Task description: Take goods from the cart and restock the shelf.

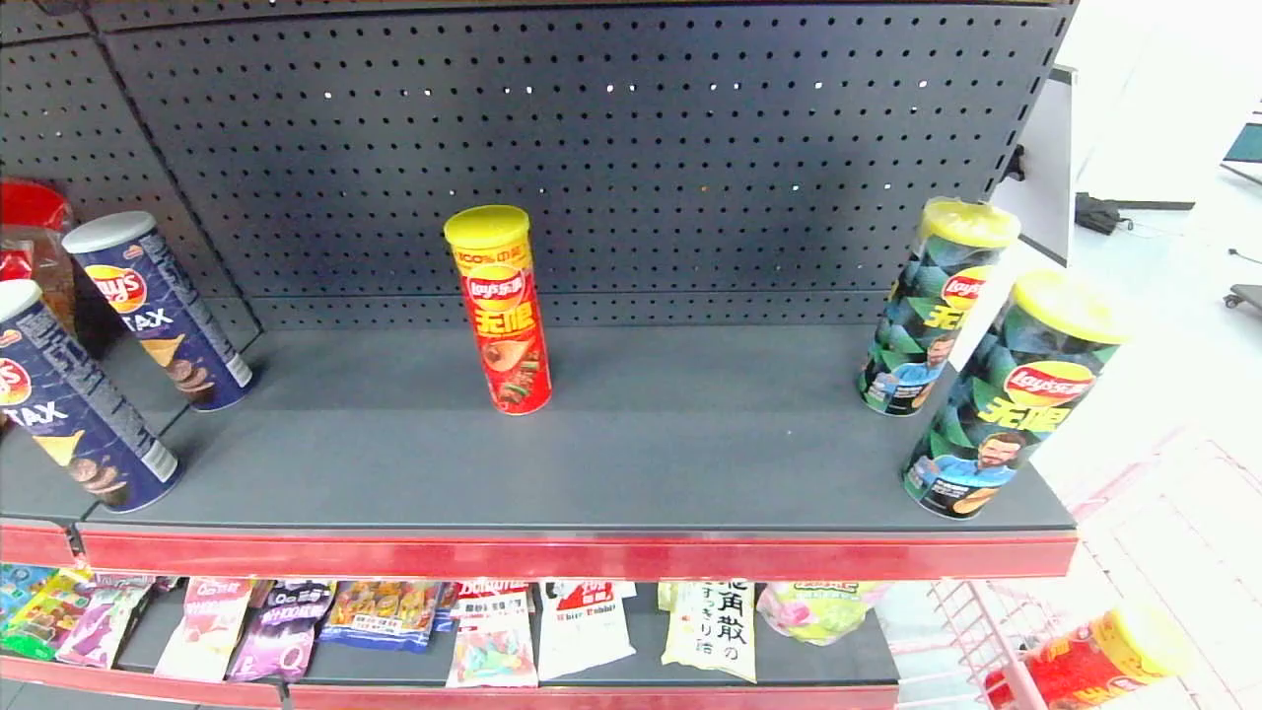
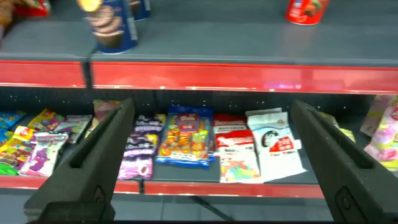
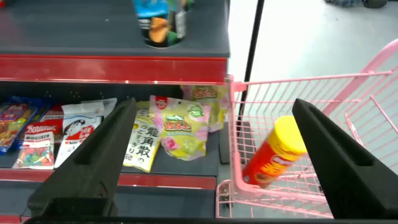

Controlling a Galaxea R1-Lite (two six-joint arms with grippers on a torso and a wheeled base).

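Both sets of jaws gape wide and empty, left gripper (image 2: pixel 212 109) and right gripper (image 3: pixel 214 109) low before the shelf (image 1: pixel 592 463). Beside it I see the pink cart (image 3: pixel 298 79), one red can (image 3: pixel 273 152) leaning inside, yellow lid uppermost. Upright on the shelf: two blue cans (image 1: pixel 158 311), two green cans (image 1: pixel 937 306), one red-labelled can (image 1: pixel 498 311).

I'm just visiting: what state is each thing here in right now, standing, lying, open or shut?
middle red can: upright, lid on.
rear green can: upright, lid on.
front green can: upright, lid on.
rear blue can: upright, lid on.
front blue can: upright, lid on.
cart can: lying tilted in the pink cart, not yet shelved.
snack bags: upright, leaning back.
left hand: open, empty.
right hand: open, empty.
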